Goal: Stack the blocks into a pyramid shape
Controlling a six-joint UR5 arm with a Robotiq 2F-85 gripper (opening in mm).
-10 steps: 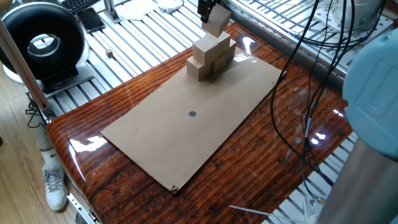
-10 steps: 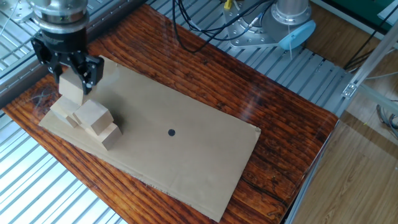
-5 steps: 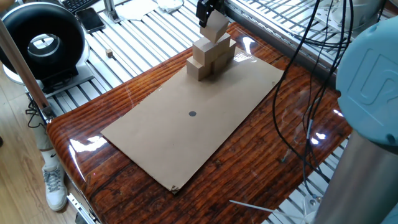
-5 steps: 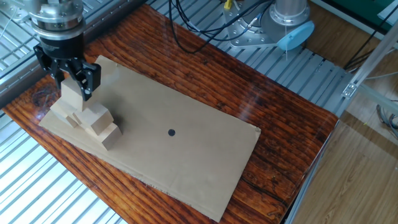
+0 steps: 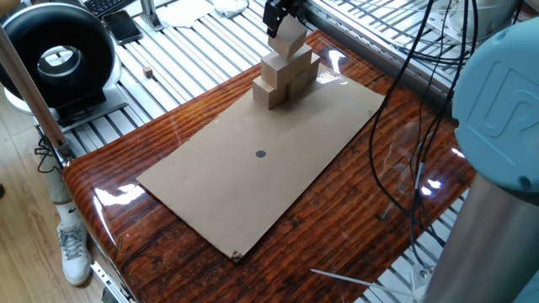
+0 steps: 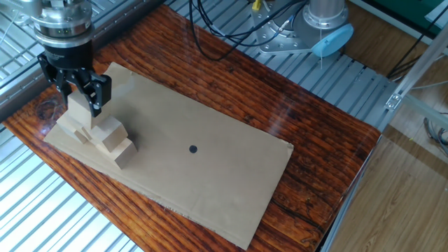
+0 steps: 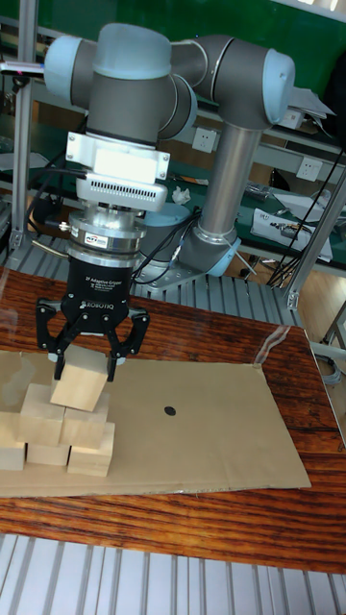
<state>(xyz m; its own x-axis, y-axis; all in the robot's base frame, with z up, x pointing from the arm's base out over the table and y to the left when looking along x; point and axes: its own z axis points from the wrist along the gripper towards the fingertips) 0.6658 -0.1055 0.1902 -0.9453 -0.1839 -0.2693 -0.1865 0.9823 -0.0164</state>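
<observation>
Gripper clamped on top block, fingers on either side of it; same in other fixed view, gripper upper left of frame.

Change vs 1.0 s ago: arm has come down. Held block was clear above the stack, a gap visible; now its underside sits at or on the second tier. Cannot tell from either fixed view whether full contact is made. Tall view suggests it rests across the two second-tier blocks, slightly tilted or rotated rel. to them.

Stack location: far end of cardboard sheet, upper centre in one fixed view, left edge in tall view. Bottom row partly cut off at left of tall view, so block count not confirmable there.

Judgement: this looks like the apex piece, i.e. final placement. Remaining: settle, release, retract straight up. Risk: the skew could nudge the second tier on release.

Black dot mid-sheet, untouched.
</observation>
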